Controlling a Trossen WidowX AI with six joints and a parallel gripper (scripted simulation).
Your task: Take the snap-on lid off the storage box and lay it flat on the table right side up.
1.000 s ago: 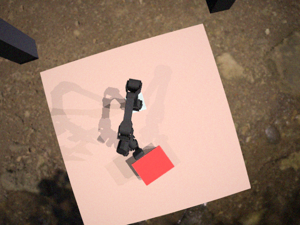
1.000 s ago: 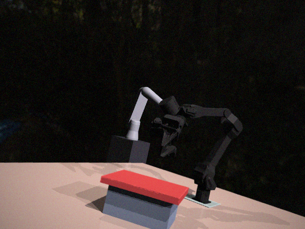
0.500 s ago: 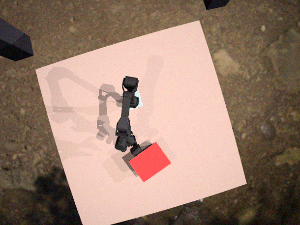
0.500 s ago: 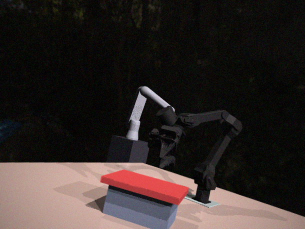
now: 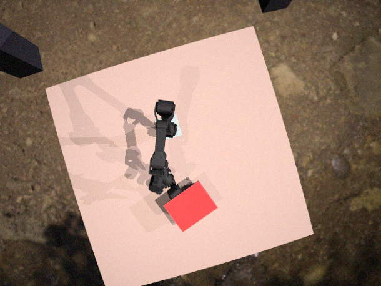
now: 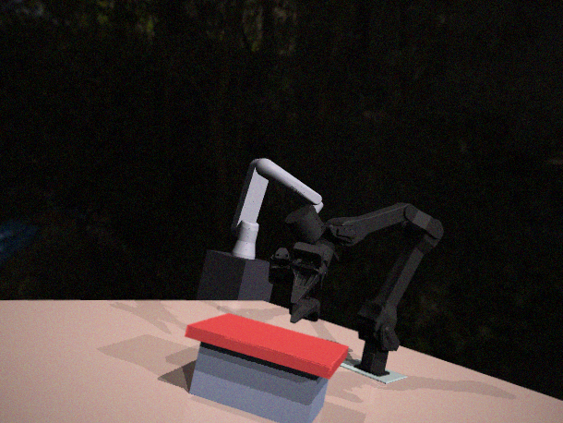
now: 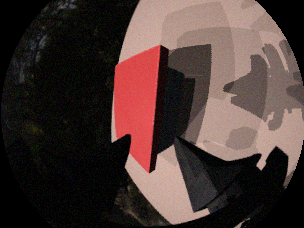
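The red lid sits flat, smooth face up, on the storage box. The blue-grey box stands upright on the table. The lid's rim overhangs the box walls, with a dark band beneath it. My gripper is part open and empty, beside the lid's long edge on the arm's side. In the wrist view the lid shows ahead, between and beyond the two dark fingertips. The fingertips' exact height against the rim is hard to tell.
My arm's base stands on a pale plate behind the box. A white arm on a dark pedestal stands past the table's far edge. Dark blocks show outside the table's corners. Shadows fall around the box.
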